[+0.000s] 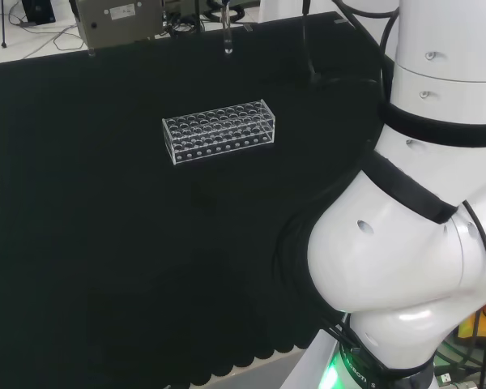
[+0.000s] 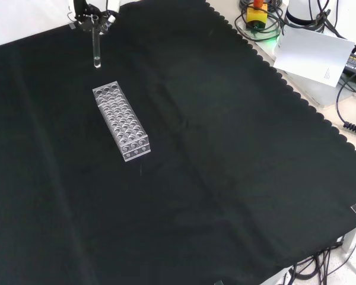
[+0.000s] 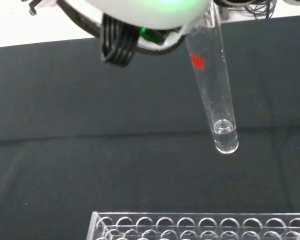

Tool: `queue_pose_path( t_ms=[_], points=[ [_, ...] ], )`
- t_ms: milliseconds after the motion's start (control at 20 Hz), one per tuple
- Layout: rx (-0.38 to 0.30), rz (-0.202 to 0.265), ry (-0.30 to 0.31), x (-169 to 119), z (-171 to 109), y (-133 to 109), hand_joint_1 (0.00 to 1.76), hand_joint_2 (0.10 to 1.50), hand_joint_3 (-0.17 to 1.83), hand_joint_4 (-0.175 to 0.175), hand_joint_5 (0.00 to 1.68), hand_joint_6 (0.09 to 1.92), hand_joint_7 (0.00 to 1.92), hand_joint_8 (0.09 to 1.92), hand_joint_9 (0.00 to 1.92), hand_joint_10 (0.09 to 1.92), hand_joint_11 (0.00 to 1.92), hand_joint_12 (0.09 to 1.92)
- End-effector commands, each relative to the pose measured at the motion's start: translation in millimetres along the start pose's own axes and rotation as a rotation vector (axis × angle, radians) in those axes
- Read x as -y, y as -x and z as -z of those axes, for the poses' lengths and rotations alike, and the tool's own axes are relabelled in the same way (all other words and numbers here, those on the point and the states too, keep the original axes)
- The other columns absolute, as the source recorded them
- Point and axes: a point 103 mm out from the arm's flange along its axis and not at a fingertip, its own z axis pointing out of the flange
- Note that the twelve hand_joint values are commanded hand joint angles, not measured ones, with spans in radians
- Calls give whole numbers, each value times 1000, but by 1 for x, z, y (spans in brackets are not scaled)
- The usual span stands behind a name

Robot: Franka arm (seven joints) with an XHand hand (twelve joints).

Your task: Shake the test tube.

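Covering bench, black cloth; clear rack on it; test tube above.

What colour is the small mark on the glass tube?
Red, on the clear test tube; the wrist view shows it best.
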Motion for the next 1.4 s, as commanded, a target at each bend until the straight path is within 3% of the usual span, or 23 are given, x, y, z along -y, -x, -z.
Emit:
queue_pose_path(
  t_ms=[50,650,800,1100,1400],
  points=[
    [-24,37,-19,-5,-12,-20,1233,649,640,-175,1332,545,1722,510,1654,658,1441,864],
    [-103,163,-37,-18,-32,-91,1233,648,641,-175,1332,545,1723,508,1654,658,1440,864],
    [-98,172,-42,-20,-33,-96,1233,648,642,-175,1332,545,1724,507,1654,658,1440,864],
    [-68,89,-43,-16,-30,-62,1233,647,642,-175,1332,545,1724,506,1654,658,1439,864],
    [-19,-67,-37,-1,-24,8,1233,647,643,-175,1332,545,1724,506,1653,658,1438,864]
  ],
)
